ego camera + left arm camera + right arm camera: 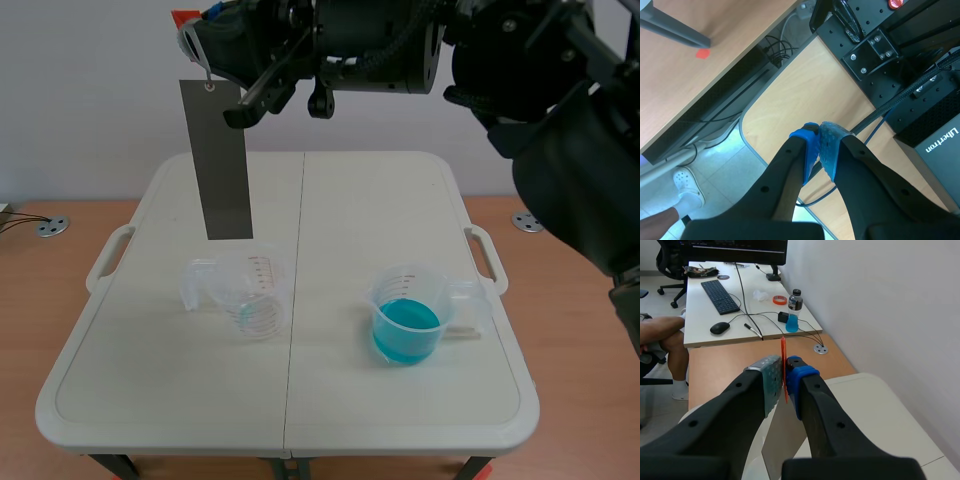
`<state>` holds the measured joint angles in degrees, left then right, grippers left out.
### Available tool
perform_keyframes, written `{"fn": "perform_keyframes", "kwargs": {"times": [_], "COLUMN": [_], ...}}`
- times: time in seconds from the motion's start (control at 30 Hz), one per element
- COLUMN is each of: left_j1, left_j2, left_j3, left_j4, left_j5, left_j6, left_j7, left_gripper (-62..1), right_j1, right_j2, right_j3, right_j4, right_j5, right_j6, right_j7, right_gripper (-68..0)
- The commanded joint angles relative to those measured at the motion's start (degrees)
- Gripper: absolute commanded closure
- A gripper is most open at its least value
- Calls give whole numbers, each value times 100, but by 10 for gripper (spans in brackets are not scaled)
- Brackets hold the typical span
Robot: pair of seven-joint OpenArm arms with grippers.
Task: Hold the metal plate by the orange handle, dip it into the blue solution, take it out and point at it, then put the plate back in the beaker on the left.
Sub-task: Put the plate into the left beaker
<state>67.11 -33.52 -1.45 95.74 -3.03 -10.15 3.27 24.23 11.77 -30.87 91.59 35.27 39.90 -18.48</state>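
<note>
Overhead, the right pincer [784, 378] pinches the orange handle [783, 347].

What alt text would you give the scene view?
The right arm's tool holds a grey metal plate hanging above an empty clear beaker. A beaker of blue solution stands beside it on the white table.

place: robotics lab inside an office (desk and bench side by side) | office side: keyboard [719, 295], mouse [720, 328], monitor [735, 252], swivel chair [667, 262], seated person's leg [662, 335] | lab side: white folding table [380, 210] with a clear beaker [252, 295] and a beaker of blue liquid [407, 328] | rig: black drilled mounting plates [875, 50], tangled cables [775, 50]
</note>
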Motion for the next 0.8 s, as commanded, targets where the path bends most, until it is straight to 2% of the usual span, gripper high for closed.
{"fn": "perform_keyframes", "kwargs": {"times": [0.0,0.43,0.77], "left_j1": [33,-50,-61], "left_j2": [0,0,0], "left_j3": [26,26,26], "left_j4": [39,35,31], "left_j5": [-37,-37,-39], "left_j6": [-11,-11,-11], "left_j7": [-46,0,85], "left_gripper": [-18,-18,-18], "right_j1": [149,146,144], "right_j2": [-4,-9,-197], "right_j3": [-48,-221,-221], "right_j4": [42,-280,-684], "right_j5": [66,-142,-407], "right_j6": [0,0,0], "right_j7": [133,535,656], "right_gripper": [-13,-13,-13]}}
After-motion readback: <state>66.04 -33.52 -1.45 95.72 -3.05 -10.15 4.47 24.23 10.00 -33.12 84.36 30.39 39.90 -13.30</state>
